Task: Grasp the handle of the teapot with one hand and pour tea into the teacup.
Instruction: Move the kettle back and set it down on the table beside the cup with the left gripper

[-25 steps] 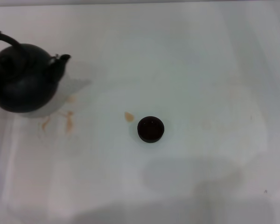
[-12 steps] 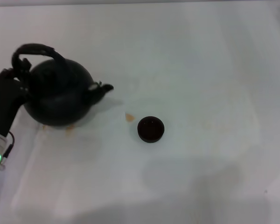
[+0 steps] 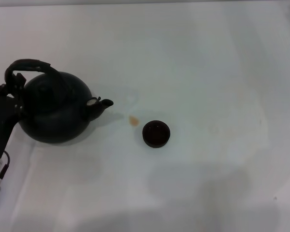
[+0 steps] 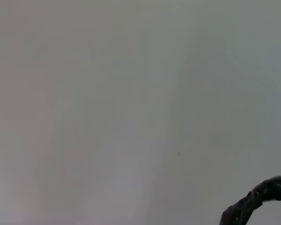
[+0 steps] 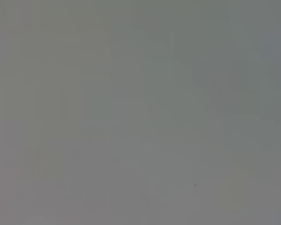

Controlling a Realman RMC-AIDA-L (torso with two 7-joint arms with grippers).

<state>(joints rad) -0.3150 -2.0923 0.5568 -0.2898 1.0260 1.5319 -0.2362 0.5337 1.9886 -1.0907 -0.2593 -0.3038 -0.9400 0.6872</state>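
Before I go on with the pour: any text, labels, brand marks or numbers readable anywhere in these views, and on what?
None. No words, numbers or signs can be read in any view.
The teapot, the teacup and the white table show no markings.
The left gripper, at the teapot's handle, shows only a green light on its wrist, no text.

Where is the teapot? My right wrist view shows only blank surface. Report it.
Observer: In the head view the teapot is on the left side of the table, its handle arched over the top.
Operator: Give me the cup.
Observer: The teacup stands apart from the pot, to the right of its spout, which points roughly toward it.
Operator: Name the arm on the pot.
Observer: The left claw is against the handle's end away from the spout; no right arm shows anywhere.
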